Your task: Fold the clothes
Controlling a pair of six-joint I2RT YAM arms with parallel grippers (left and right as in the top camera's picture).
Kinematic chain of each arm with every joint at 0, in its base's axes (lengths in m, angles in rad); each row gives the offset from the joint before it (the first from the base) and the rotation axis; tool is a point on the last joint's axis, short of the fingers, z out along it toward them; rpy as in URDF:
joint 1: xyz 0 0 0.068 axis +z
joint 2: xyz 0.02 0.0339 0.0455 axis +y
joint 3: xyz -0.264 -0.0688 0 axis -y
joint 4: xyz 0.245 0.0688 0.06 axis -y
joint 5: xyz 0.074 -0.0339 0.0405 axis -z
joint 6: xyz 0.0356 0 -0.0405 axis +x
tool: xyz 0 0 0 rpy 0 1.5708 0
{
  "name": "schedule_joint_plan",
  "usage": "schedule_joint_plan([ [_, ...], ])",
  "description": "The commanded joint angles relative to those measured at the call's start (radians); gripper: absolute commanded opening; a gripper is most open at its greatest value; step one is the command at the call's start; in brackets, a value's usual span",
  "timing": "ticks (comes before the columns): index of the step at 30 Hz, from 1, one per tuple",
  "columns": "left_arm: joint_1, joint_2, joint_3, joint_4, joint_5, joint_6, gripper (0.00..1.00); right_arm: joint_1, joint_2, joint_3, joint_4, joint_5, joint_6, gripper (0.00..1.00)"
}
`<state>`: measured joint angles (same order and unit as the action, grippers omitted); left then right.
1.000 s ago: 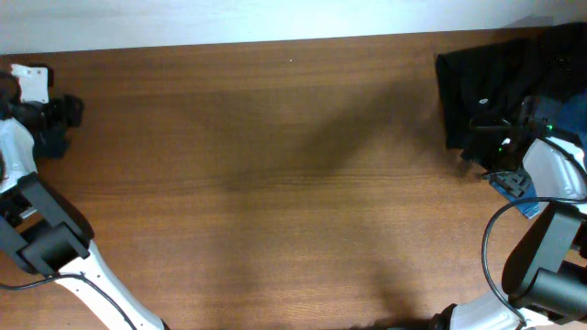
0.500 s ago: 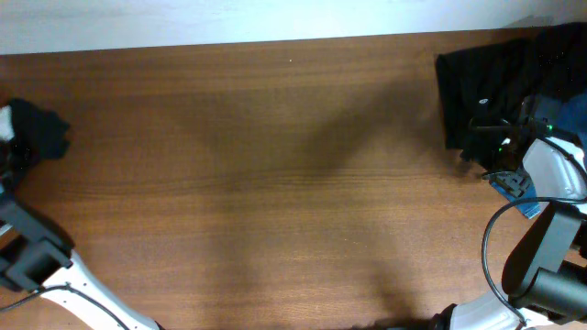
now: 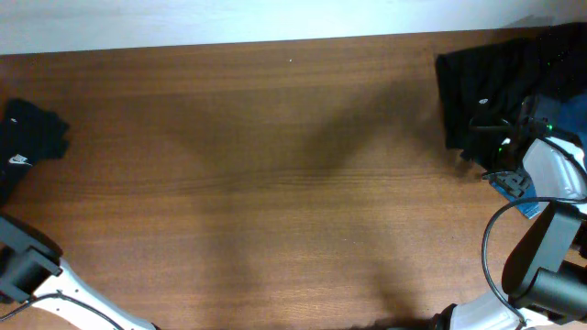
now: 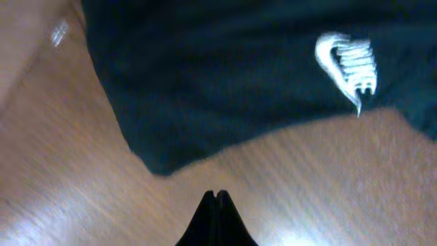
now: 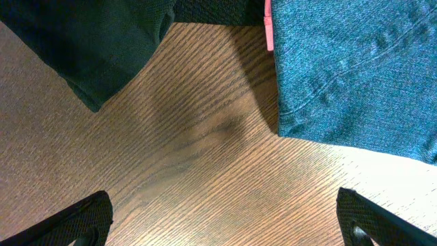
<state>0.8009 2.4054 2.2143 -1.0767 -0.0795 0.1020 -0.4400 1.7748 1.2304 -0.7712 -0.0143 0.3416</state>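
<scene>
A black T-shirt [image 3: 32,133] lies bunched at the table's far left edge, its small white logo [image 3: 16,160] showing. The left wrist view shows the same black shirt [image 4: 225,82] with a white swoosh logo [image 4: 345,63] lying flat on the wood. My left gripper [image 4: 216,196] is shut with nothing in it, just short of the shirt's hem and over bare wood. My right gripper [image 5: 225,229] is open above bare wood, its fingertips [image 5: 85,219] wide apart. From overhead the right gripper [image 3: 486,148] sits at the near edge of a dark clothes pile [image 3: 486,82].
A blue denim garment [image 5: 355,75] with a pink tag [image 5: 268,27] lies beside dark fabric [image 5: 89,48] ahead of the right gripper. Overhead, the denim [image 3: 515,197] shows under the right arm [image 3: 550,174]. The left arm [image 3: 23,266] sits at the near left corner.
My left gripper has shut and its arm has moved left, taking the gripper out past the overhead view's left edge, leaving the black shirt uncovered there. The right arm has not moved.
</scene>
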Motion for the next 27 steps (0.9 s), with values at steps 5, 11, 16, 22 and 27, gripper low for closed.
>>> schedule_joint_plan([
  [5,0.002,0.047,0.008,0.101,-0.045,-0.002,0.01,-0.005,-0.012,0.012,0.000,0.019,0.012,0.99],
  [11,0.008,0.109,0.008,0.126,-0.069,0.049,0.01,-0.005,-0.012,0.012,0.000,0.019,0.011,0.99],
  [16,0.031,0.138,0.008,0.146,-0.068,0.050,0.01,-0.005,-0.012,0.012,0.001,0.019,0.011,0.99],
  [22,0.038,0.154,0.008,0.155,-0.025,0.158,0.01,-0.005,-0.012,0.012,0.001,0.019,0.011,0.99],
  [27,0.021,0.151,0.008,0.137,-0.026,0.203,0.01,-0.005,-0.012,0.012,0.000,0.019,0.011,0.99],
])
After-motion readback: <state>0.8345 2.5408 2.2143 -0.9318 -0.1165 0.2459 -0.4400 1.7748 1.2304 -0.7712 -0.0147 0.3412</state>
